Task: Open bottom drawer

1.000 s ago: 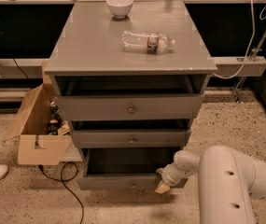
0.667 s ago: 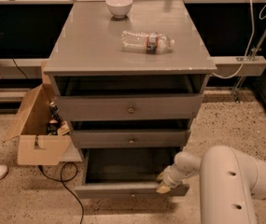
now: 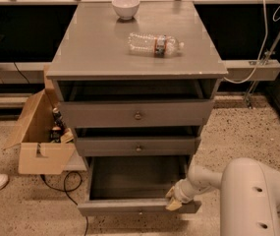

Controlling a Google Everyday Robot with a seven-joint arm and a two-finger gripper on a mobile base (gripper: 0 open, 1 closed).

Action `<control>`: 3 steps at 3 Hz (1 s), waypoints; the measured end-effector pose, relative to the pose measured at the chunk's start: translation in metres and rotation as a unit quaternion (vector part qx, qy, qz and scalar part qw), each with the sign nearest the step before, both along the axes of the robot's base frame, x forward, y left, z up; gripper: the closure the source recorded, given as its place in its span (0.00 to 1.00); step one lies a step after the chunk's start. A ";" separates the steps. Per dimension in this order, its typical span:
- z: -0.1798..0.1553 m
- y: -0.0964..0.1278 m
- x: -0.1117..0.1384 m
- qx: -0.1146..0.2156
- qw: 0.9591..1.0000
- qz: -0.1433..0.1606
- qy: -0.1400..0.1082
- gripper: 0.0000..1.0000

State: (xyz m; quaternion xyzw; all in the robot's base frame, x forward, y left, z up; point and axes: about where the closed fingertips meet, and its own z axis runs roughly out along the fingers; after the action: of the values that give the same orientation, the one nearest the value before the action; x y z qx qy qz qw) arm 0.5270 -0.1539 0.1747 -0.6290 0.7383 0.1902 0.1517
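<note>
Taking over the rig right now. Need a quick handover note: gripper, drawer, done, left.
The gripper is low, at the right end of the bottom drawer front, against its top edge.
The bottom drawer is pulled well out, with its inside showing. The middle drawer and top drawer sit further in.
Done: the drawer is open.
Left: probably just let go and back the arm away, or pull a little more if full travel is wanted.
Note: a cardboard box sits on the floor beside the cabinet.
</note>
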 end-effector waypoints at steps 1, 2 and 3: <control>0.000 -0.007 -0.022 0.023 1.000 -0.016 0.003 1.00; 0.000 -0.004 -0.022 0.023 1.000 -0.016 0.003 1.00; 0.000 -0.004 -0.022 0.023 1.000 -0.016 0.003 0.82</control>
State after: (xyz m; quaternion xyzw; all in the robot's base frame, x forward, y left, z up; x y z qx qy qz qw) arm 0.5051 -0.1584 0.1744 -0.6126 0.7443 0.2071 0.1670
